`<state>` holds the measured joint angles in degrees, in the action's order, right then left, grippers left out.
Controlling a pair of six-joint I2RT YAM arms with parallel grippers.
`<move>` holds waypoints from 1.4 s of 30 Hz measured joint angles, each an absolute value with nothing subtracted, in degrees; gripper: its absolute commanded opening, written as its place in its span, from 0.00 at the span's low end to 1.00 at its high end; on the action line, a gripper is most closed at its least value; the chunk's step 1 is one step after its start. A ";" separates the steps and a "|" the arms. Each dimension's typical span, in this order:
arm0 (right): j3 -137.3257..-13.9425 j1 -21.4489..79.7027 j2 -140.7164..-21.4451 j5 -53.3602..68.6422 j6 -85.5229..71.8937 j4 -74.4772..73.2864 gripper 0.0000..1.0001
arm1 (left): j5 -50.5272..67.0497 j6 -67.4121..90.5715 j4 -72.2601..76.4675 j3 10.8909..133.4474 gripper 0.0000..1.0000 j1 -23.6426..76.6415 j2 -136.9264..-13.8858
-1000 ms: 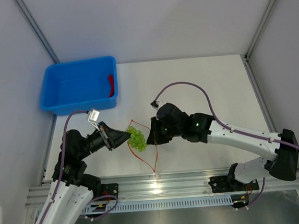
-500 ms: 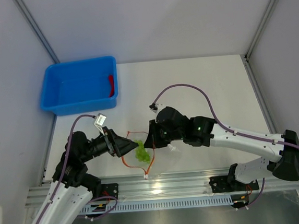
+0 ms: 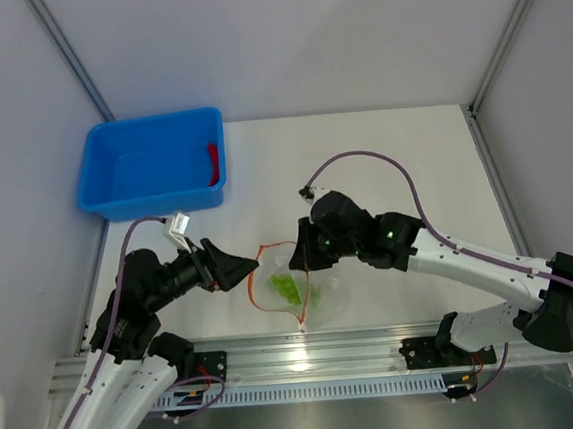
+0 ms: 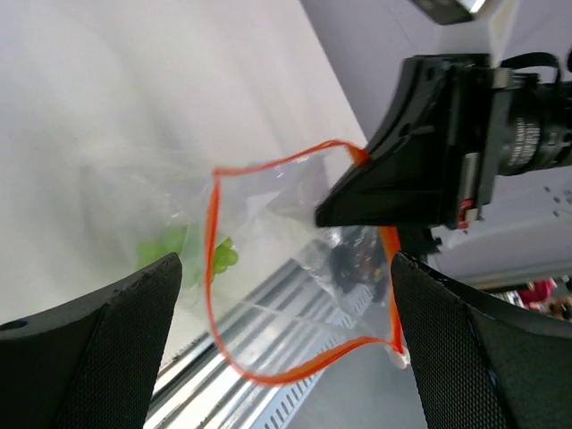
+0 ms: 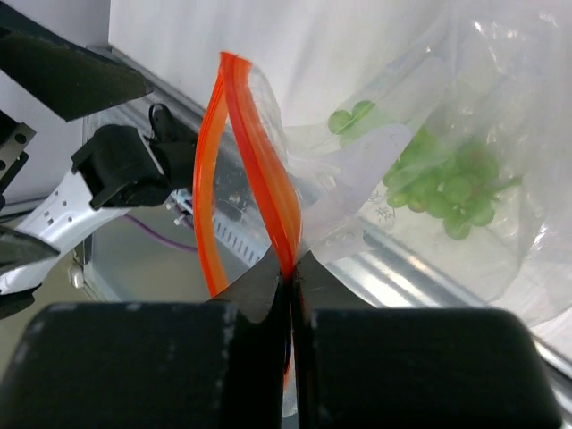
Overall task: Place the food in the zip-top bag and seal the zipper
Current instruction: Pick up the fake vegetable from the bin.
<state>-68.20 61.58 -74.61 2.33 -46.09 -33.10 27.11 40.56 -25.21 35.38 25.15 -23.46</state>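
The clear zip-top bag (image 3: 322, 300) hangs open near the table's front edge, its red-orange zipper (image 3: 255, 277) forming a loop. My right gripper (image 3: 303, 256) is shut on the far side of that strip, which is pinched between its tips (image 5: 290, 268). Light-green grapes (image 3: 288, 289) lie inside the bag (image 5: 357, 152), seen through the plastic (image 5: 442, 183). My left gripper (image 3: 243, 268) stands open just left of the bag mouth with nothing in it; its view (image 4: 286, 357) looks straight into the zipper loop (image 4: 211, 268) and shows the grapes (image 4: 183, 255). A slim red piece (image 3: 214, 163) lies in the blue tub.
The blue tub (image 3: 124, 194) sits at the back left. A metal rail (image 3: 309, 358) runs along the table's front edge right below the bag. Grey walls close in both sides.
My left gripper opened and let go of the grapes, which dropped into the bag. It then drew back a little to the left. The right gripper kept its hold on the zipper.
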 measured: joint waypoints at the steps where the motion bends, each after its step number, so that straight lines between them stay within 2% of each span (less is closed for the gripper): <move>1: -68.18 60.03 -74.26 2.81 -45.21 -33.26 0.00 | 25.98 40.56 -25.30 35.64 0.99 25.15 -24.16; 7: -68.84 47.57 -72.66 7.64 -39.81 -36.25 0.00 | 12.86 41.12 -25.04 39.86 1.00 25.19 -31.75; 11: -73.69 41.01 -74.54 10.13 -36.67 -41.19 0.00 | 0.16 43.57 -23.05 43.81 0.99 25.15 -39.46; 17: -84.07 34.83 -80.42 16.84 -35.64 -47.48 0.00 | -11.42 46.35 -26.26 58.63 0.99 22.44 -56.38; 21: -90.30 30.00 -85.06 20.45 -34.13 -52.60 0.00 | -12.21 46.74 -25.67 65.12 0.97 18.04 -65.04; 28: -95.70 21.10 -91.42 21.76 -31.14 -60.29 0.00 | -11.88 45.25 -21.10 66.57 0.88 10.55 -78.59; 32: -97.93 19.73 -94.19 22.22 -30.15 -63.75 0.00 | -11.75 42.17 -19.79 71.75 0.87 8.71 -85.95; 42: -107.59 18.15 -104.51 22.55 -26.37 -70.06 0.00 | -5.10 39.86 -17.67 90.94 0.75 3.49 -104.22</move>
